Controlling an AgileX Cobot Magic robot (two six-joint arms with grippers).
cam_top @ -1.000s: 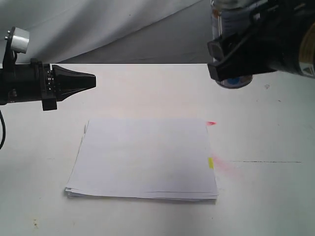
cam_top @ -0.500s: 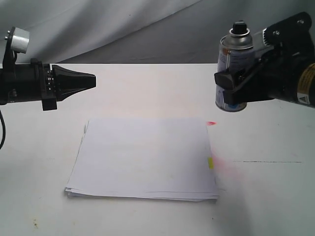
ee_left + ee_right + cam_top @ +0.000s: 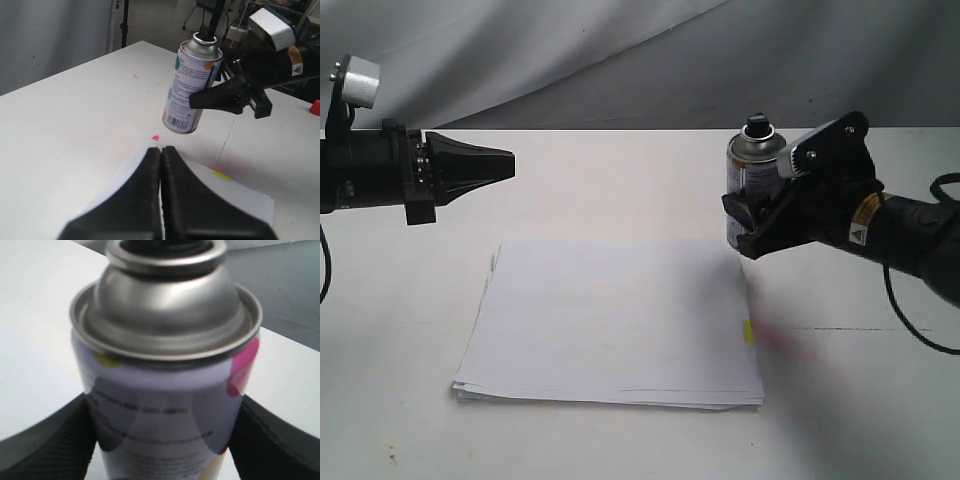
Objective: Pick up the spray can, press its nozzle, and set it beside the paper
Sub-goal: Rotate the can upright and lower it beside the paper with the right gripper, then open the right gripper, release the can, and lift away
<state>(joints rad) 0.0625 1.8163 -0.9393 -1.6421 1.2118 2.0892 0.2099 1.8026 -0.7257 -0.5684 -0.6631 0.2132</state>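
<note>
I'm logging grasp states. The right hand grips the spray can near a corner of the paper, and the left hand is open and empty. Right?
No. The left hand is shut, not open, as the left wrist view shows; it is empty. The right hand does grip the spray can near a corner of the paper.

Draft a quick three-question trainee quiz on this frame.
1. True or false: the left gripper holds the can.
2. In the exterior view, the can is near which part of the paper? A) far right corner B) centre C) near left corner
3. Fill in: the nozzle is ___ in colour.
Key: 1 false, the right gripper holds it; 2 A; 3 black.
</note>
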